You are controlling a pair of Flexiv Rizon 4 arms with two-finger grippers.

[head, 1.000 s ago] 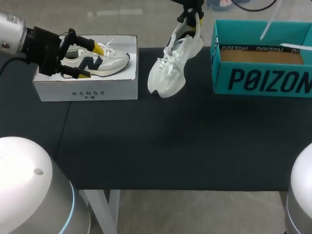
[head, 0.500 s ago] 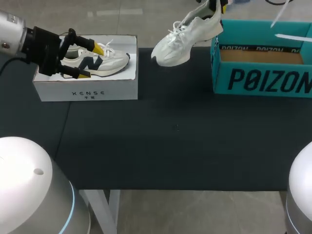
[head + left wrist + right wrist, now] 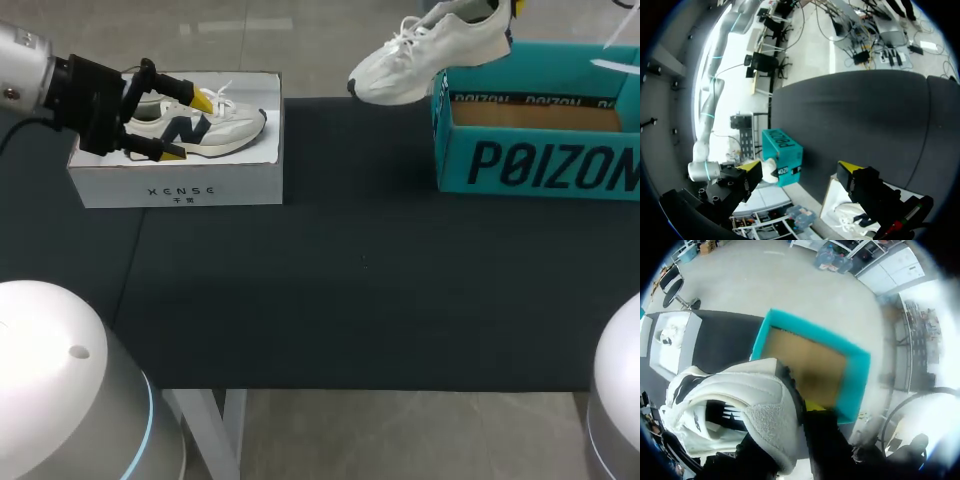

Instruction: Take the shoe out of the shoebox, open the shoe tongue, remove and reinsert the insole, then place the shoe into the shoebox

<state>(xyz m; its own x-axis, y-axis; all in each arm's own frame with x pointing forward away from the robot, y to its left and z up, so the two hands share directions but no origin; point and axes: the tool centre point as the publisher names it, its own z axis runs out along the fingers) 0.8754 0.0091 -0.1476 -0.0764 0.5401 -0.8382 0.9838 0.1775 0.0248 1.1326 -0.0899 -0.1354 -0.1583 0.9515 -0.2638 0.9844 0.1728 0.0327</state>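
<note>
white shoe (image 3: 430, 55) is off the worktop (image 3: 350, 280) now, carried up to the teal shoebox (image 3: 540, 160) rim, toe still outside | right fingers (image 3: 815, 405) clamped on its heel | left fingers (image 3: 202, 101) spread, empty, over the white box (image 3: 180, 185) | guessing drop-in's next

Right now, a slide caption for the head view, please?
Right gripper holds shoe aloft beside teal box; left gripper open above white box.
</note>
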